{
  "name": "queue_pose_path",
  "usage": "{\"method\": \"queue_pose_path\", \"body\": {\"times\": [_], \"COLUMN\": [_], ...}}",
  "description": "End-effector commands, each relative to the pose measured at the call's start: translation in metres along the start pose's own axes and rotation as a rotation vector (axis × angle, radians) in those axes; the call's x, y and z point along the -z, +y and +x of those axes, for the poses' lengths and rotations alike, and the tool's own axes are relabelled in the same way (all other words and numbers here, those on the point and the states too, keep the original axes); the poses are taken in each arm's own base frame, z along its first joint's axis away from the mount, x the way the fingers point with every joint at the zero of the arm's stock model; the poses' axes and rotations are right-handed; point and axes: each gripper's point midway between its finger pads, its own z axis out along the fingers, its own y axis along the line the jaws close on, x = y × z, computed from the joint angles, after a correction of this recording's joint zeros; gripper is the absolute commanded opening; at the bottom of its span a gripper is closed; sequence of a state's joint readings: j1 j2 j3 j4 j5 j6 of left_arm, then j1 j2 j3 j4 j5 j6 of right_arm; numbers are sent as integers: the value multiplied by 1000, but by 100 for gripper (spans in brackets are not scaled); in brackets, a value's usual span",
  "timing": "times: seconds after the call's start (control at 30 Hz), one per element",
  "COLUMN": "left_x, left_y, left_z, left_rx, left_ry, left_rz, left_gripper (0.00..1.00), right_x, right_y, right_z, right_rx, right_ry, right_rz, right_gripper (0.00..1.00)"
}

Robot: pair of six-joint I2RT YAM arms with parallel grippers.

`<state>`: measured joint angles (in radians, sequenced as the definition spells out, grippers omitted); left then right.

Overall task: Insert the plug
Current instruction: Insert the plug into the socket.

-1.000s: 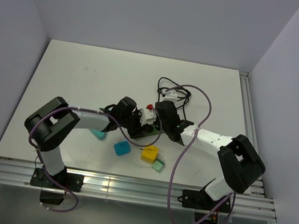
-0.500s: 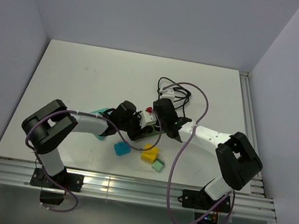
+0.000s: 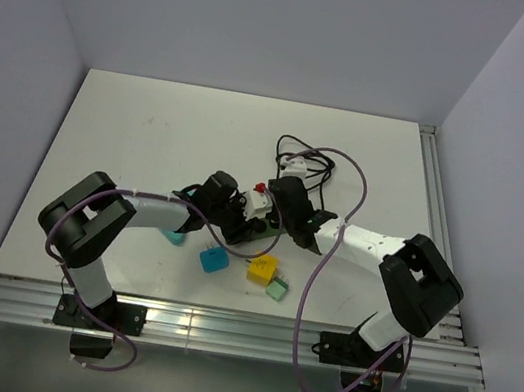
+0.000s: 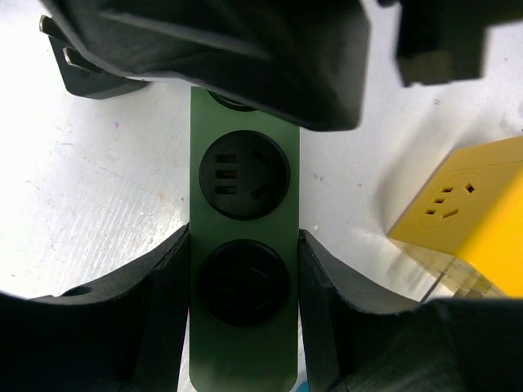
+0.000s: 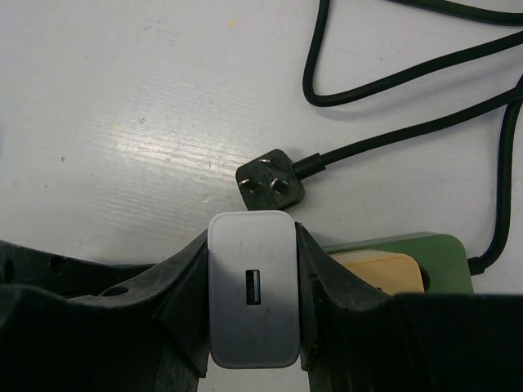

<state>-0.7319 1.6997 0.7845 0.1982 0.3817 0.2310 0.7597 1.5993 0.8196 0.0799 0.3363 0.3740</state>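
Note:
My left gripper [image 4: 243, 286] is shut on the dark green power strip [image 4: 243, 245], its jaws pressed on both long sides; two round sockets show. In the top view the left gripper [image 3: 229, 213] and right gripper [image 3: 278, 207] meet over the strip [image 3: 260, 218] at mid-table. My right gripper [image 5: 251, 302] is shut on a white USB charger plug [image 5: 252, 286], USB port facing the camera, held above the strip's end [image 5: 409, 249]. Its prongs are hidden. The right gripper's black body covers the strip's far end in the left wrist view.
A black cable with a loose three-pin plug [image 5: 270, 181] lies just beyond the charger. A yellow adapter cube [image 4: 470, 216] sits right of the strip, also in the top view [image 3: 262, 268], with a blue cube [image 3: 214, 260], a green cube [image 3: 277, 288] and a teal cube [image 3: 171, 235].
Both arms shifted slightly around the strip: the left moved a little down and the right a little up and left half a second ago, and both have come back. Both grips are unchanged.

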Motion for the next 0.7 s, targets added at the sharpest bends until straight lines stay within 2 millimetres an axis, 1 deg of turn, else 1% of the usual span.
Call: {"method": "queue_pose_path", "body": {"times": [0.0,0.03,0.07,0.1,0.13,0.17,0.2,0.27,0.3,0.33,0.37,0.4,0.43,0.47,0.5,0.53,0.57,0.6,0.63,0.67], "left_x": [2,3,4,7,8,9,12,11,12,13,16,17,18,19,17,16,15,8,6,5], "left_y": [-7,-4,-4,-3,-5,-2,-3,-8,-9,-9,-9,-8,-10,-11,-18,-20,-18,-28,-25,-18], "left_z": [-40,-42,-42,-48,-48,-48,-53,-52,-54,-55,-61,-62,-59,-62,-60,-65,-64,-52,-56,-51], "left_rx": [-6,-19,-27,-58,-79,-99,-138,-175,-182,-187,-195,-200,-195,-187,-168,-156,-132,-88,-65,-30], "left_ry": [-128,-140,-141,-154,-163,-158,-168,-159,-164,-167,-180,-185,-185,-204,-205,-211,-204,-166,-171,-158], "left_rz": [87,72,61,44,30,-22,-51,-95,-106,-111,-123,-134,-134,-134,-91,-60,-28,68,90,94], "left_gripper": [0,0,0,1,0,0,0,0,0,0,0,0,0,0,0,0,0,0,0,0], "right_x": [10,10,7,8,4,2,1,-1,-2,-4,-6,-7,-9,-9,-8,-7,-5,-4,-2,-1], "right_y": [-13,-11,-11,-13,-10,-10,-7,-7,-7,-4,-5,-5,-5,-6,-6,-5,-4,-7,-6,-7], "right_z": [115,114,119,123,118,120,119,121,122,117,121,122,122,124,128,130,129,134,136,138], "right_rx": [-38,-37,-28,-9,-6,-1,-2,5,13,14,22,22,19,13,-2,-12,-24,-37,-38,-45], "right_ry": [342,345,362,388,385,398,399,408,421,412,425,430,430,431,422,412,396,386,379,381], "right_rz": [27,19,24,35,36,43,31,34,34,36,40,41,46,48,41,33,18,21,18,19], "right_gripper": [0,0,0,0,0,0,0,0,0,0,0,0,0,0,0,0,0,0,0,0]}}
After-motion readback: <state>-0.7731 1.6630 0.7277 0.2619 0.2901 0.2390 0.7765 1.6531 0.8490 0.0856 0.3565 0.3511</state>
